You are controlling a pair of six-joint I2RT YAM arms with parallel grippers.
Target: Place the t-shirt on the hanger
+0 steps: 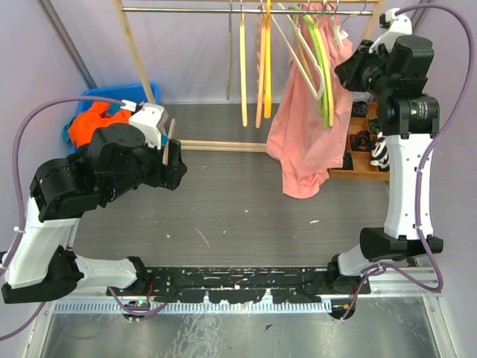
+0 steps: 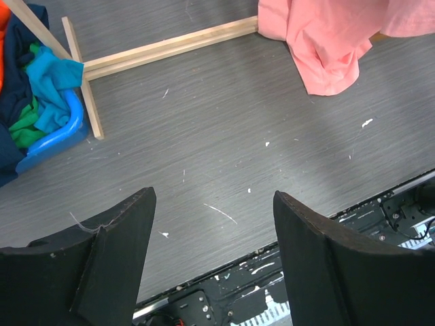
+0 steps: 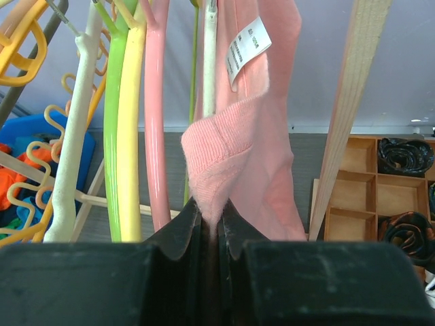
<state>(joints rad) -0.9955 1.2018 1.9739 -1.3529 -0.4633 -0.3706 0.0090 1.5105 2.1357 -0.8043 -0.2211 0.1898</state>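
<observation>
The salmon-pink t-shirt hangs from the rack among the hangers, its lower part crumpled just above the table. It also shows in the left wrist view. My right gripper is raised at the rack and shut on the shirt's ribbed collar. A pale cream-white hanger arm runs down into the collar by the label; how far it reaches inside is hidden. My left gripper is open and empty above the bare table, left of the shirt.
A wooden rack with a top rail and a floor bar holds yellow and orange hangers plus green and pink ones. A blue bin with an orange garment stands at the left. A wooden compartment tray stands at the right.
</observation>
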